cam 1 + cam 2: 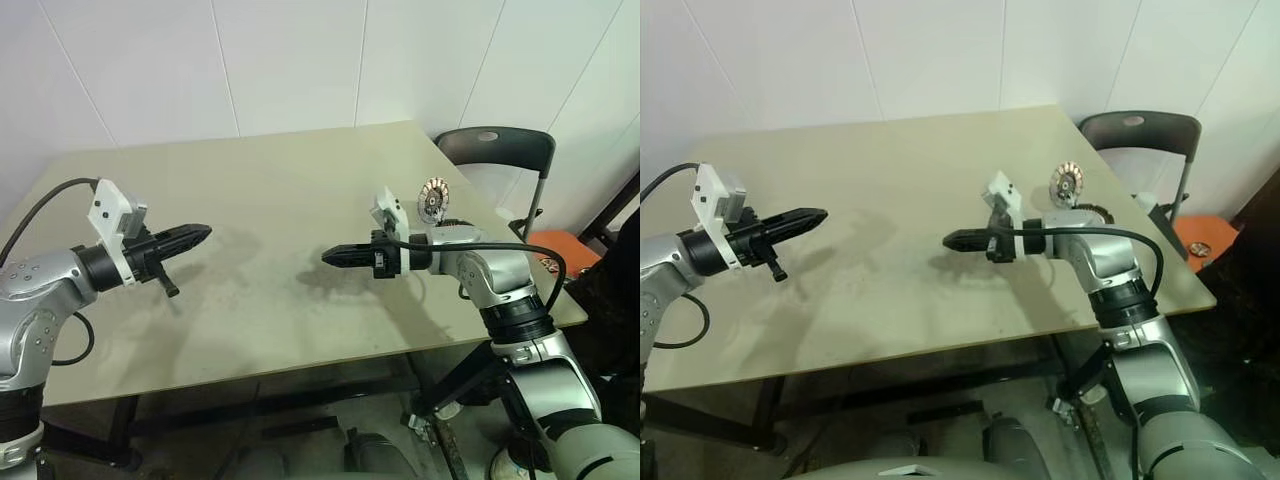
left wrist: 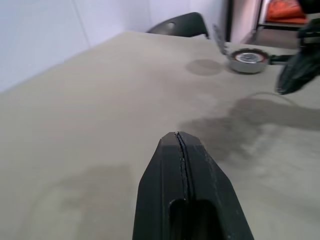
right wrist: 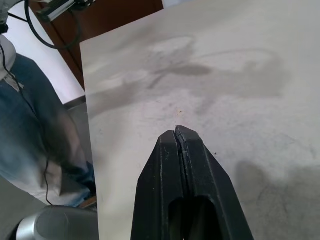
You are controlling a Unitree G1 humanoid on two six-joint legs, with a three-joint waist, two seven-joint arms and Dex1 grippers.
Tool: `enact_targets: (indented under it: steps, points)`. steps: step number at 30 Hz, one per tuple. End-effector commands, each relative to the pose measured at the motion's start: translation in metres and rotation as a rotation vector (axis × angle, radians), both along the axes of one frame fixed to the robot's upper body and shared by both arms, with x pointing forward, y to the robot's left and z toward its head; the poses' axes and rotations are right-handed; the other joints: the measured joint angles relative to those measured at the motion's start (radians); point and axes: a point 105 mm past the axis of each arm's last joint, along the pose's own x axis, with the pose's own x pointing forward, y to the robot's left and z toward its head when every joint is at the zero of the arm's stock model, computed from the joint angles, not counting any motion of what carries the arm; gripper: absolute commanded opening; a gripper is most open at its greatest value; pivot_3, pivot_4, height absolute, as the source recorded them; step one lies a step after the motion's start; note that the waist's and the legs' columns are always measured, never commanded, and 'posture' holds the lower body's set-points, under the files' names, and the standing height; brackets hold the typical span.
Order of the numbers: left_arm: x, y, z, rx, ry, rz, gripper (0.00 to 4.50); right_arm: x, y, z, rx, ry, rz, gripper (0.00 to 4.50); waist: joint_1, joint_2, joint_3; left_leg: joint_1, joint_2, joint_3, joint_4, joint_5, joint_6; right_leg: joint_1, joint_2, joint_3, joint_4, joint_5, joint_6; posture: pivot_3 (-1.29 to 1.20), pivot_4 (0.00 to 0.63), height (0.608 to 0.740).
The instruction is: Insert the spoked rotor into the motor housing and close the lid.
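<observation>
Left gripper (image 1: 203,232): black fingers pressed together, empty, held above the beige table (image 1: 260,190), pointing toward the middle.
Right gripper (image 1: 330,257): fingers together, empty, pointing across at the left one.
Motor housing (image 2: 248,59): shallow round metal shell near the table's right edge, behind the right arm.
Lid (image 1: 433,199): round disc with a radial pattern, standing tilted on edge beside the housing.
Chair (image 1: 498,147): dark, beyond the table's right corner.

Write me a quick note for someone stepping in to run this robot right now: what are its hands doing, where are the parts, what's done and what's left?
Left gripper: shut, empty, above the table.
Right gripper: shut, empty, above the table's middle.
Parts: the motor housing sits near the table's far right edge, behind the right arm. A round disc stands upright over it, seemingly its lid, open.
Done: whether the rotor is inside can't be told.
Left: check for the rotor, then close the lid.
</observation>
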Motion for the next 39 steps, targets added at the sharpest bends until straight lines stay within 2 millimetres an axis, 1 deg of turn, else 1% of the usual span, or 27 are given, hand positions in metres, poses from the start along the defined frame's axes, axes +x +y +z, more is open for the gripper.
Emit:
enact_targets:
  steps: [1, 3, 4, 6, 7, 8, 9, 10, 12, 13, 15, 17, 20, 22, 24, 26, 29, 30, 32, 35, 37, 39]
  points:
    - [0.012, 0.009, 0.017, 0.028, -0.144, 0.097, 0.02, 0.018, 0.004, 0.033, 0.075, -0.121, -0.065, 0.0, -0.001, 0.0, 0.0, 0.0, 0.0, 0.0, 0.0, 0.0, 0.0, 0.0, 0.0, 0.0, 0.0, 0.0, 0.0, 0.0, 0.0, 0.74]
    - [0.021, 0.017, 0.024, 0.006, -0.193, 0.163, 0.02, 0.033, 0.004, 0.04, 0.091, -0.19, -0.156, 0.0, 0.0, 0.0, 0.0, 0.0, 0.0, 0.0, 0.0, 0.0, 0.0, 0.0, 0.0, 0.0, 0.0, 0.0, 0.0, 0.0, 0.0, 0.74]
    - [0.029, 0.026, 0.031, 0.0, -0.251, 0.236, 0.02, 0.056, -0.001, 0.048, 0.094, -0.263, -0.309, 0.0, -0.001, 0.0, 0.0, 0.0, 0.0, 0.0, 0.0, 0.0, 0.0, 0.0, 0.0, 0.0, 0.001, 0.0, 0.0, 0.0, 0.0, 0.74]
    - [0.04, 0.039, 0.041, -0.01, -0.328, 0.338, 0.02, 0.083, -0.01, 0.057, 0.082, -0.375, -0.512, 0.0, 0.0, 0.0, 0.0, 0.001, 0.0, 0.0, 0.001, 0.0, 0.0, 0.0, 0.0, 0.0, 0.001, 0.0, 0.0, 0.0, 0.0, 0.74]
    - [0.047, 0.047, 0.046, -0.024, -0.363, 0.407, 0.02, 0.093, -0.017, 0.06, 0.052, -0.446, -0.607, 0.0, 0.0, -0.001, 0.0, 0.001, 0.0, 0.0, 0.001, 0.0, 0.0, 0.0, 0.0, 0.0, 0.002, 0.0, 0.0, 0.0, 0.0, 0.74]
    - [0.055, 0.06, 0.053, 0.004, -0.43, 0.518, 0.02, 0.109, -0.031, 0.068, 0.045, -0.519, -0.797, 0.0, 0.003, -0.001, 0.0, 0.0, 0.0, 0.0, 0.001, 0.0, 0.0, 0.0, 0.0, 0.0, 0.002, 0.0, 0.0, 0.0, 0.0, 0.74]
    - [0.061, 0.072, 0.06, 0.02, -0.495, 0.62, 0.02, 0.118, -0.043, 0.073, 0.015, -0.603, -0.947, 0.0, 0.003, -0.001, -0.001, 0.0, -0.001, 0.0, 0.001, 0.0, 0.0, 0.0, -0.001, 0.0, 0.002, 0.0, 0.0, 0.0, 0.0, 0.74]
    - [0.065, 0.081, 0.066, 0.033, -0.55, 0.705, 0.02, 0.122, -0.052, 0.078, -0.022, -0.701, -1.058, 0.0, 0.004, -0.002, -0.001, -0.001, -0.001, 0.0, 0.001, 0.0, 0.0, -0.001, -0.001, 0.0, 0.001, 0.001, 0.0, 0.0, 0.0, 0.74]
    - [0.067, 0.095, 0.075, 0.079, -0.667, 0.852, 0.02, 0.118, -0.058, 0.093, -0.057, -0.947, -1.195, 0.0, 0.004, -0.003, -0.002, -0.003, -0.001, 0.0, 0.001, 0.0, 0.0, -0.004, -0.002, 0.001, 0.001, 0.001, 0.0, 0.0, 0.0, 0.74]
    - [0.066, 0.098, 0.078, 0.141, -0.744, 0.909, 0.02, 0.113, -0.058, 0.099, -0.056, -1.045, -1.24, 0.0, 0.002, -0.003, -0.002, -0.007, -0.001, 0.0, 0.001, 0.0, 0.0, -0.009, -0.003, 0.002, 0.002, 0.001, 0.0, 0.0, 0.0, 0.74]
    - [0.065, 0.102, 0.079, 0.208, -0.839, 1.011, 0.02, 0.1, -0.053, 0.112, -0.021, -1.228, -1.297, 0.0, -0.003, -0.004, -0.003, -0.018, -0.002, 0.001, 0.001, 0.003, -0.005, -0.021, -0.005, 0.004, 0.005, 0.002, 0.001, 0.0, 0.0, 0.74]
    - [0.065, 0.09, 0.077, 0.329, -0.951, 1.035, 0.02, 0.089, -0.04, 0.12, 0.017, -1.348, -1.304, 0.0, -0.009, -0.005, -0.003, -0.021, -0.001, 0.005, 0.001, 0.003, -0.005, -0.027, -0.007, 0.005, 0.006, 0.002, 0.001, 0.0, 0.0, 0.74]
    - [0.066, 0.072, 0.062, 0.398, -1.048, 1.039, 0.02, 0.081, -0.024, 0.122, 0.029, -1.471, -1.28, 0.0, -0.019, -0.006, -0.004, -0.025, -0.003, 0.006, 0.001, 0.003, -0.005, -0.03, -0.008, 0.005, 0.006, 0.002, 0.002, 0.0, 0.0, 0.74]
    - [0.065, 0.063, 0.06, 0.418, -1.108, 1.041, 0.02, 0.077, -0.016, 0.123, 0.042, -1.534, -1.251, 0.0, -0.024, -0.008, -0.005, -0.025, -0.004, 0.006, 0.002, 0.003, -0.005, -0.03, -0.009, 0.005, 0.007, 0.002, 0.002, 0.0, 0.0, 0.74]
    - [0.061, 0.045, 0.064, 0.476, -1.221, 0.976, 0.02, 0.073, -0.009, 0.125, 0.049, -1.597, -1.206, 0.0, -0.026, -0.009, -0.006, -0.025, -0.004, 0.006, 0.003, 0.002, -0.002, -0.029, -0.009, 0.004, 0.008, 0.003, 0.003, 0.0, 0.0, 0.74]
    - [0.054, 0.027, 0.07, 0.556, -1.352, 0.888, 0.02, 0.071, -0.008, 0.126, 0.032, -1.647, -1.194, 0.0, -0.026, -0.01, -0.006, -0.024, -0.005, 0.006, 0.004, 0.001, -0.001, -0.029, -0.009, 0.004, 0.009, 0.003, 0.004, 0.0, 0.0, 0.74]
    - [0.042, 0.004, 0.079, 0.681, -1.562, 0.778, 0.02, 0.07, -0.004, 0.124, -0.022, -1.754, -1.158, 0.0, -0.025, -0.01, -0.007, -0.023, -0.005, 0.006, 0.004, 0.001, -0.001, -0.028, -0.009, 0.004, 0.01, 0.003, 0.004, 0.0, 0.0, 0.74]
    - [0.039, -0.001, 0.08, 0.701, -1.602, 0.753, 0.02, 0.069, -0.003, 0.124, -0.032, -1.783, -1.146, 0.0, -0.025, -0.01, -0.007, -0.022, -0.005, 0.006, 0.004, 0.001, -0.001, -0.028, -0.009, 0.004, 0.01, 0.003, 0.004, 0.0, 0.0, 0.74]
    - [0.034, -0.022, 0.077, 0.762, -1.71, 0.663, 0.02, 0.058, 0.016, 0.122, -0.046, -1.945, -1.034, 0.0, -0.024, -0.01, -0.007, -0.02, -0.005, 0.007, 0.003, 0.001, -0.001, -0.026, -0.009, 0.004, 0.01, 0.003, 0.004, 0.0, 0.0, 0.74]
    - [0.027, -0.049, 0.069, 0.789, -1.809, 0.545, 0.02, 0.044, 0.037, 0.117, -0.02, -2.092, -0.916, 0.0, -0.025, -0.01, -0.007, -0.016, -0.006, 0.01, 0.002, 0.001, -0.001, -0.023, -0.008, 0.005, 0.011, 0.003, 0.004, 0.0, 0.0, 0.74]
    - [0.024, -0.062, 0.066, 0.775, -1.838, 0.516, 0.02, 0.041, 0.044, 0.116, 0.004, -2.111, -0.894, 0.0, -0.025, -0.01, -0.007, -0.016, -0.006, 0.011, 0.003, 0.001, -0.001, -0.022, -0.008, 0.005, 0.012, 0.003, 0.004, 0.0, 0.0, 0.74]
    - [0.022, -0.071, 0.067, 0.765, -1.86, 0.513, 0.02, 0.04, 0.047, 0.118, 0.017, -2.124, -0.888, 0.0, -0.025, -0.01, -0.007, -0.016, -0.006, 0.011, 0.003, 0.001, -0.001, -0.022, -0.007, 0.005, 0.012, 0.003, 0.004, 0.0, 0.0, 0.74]
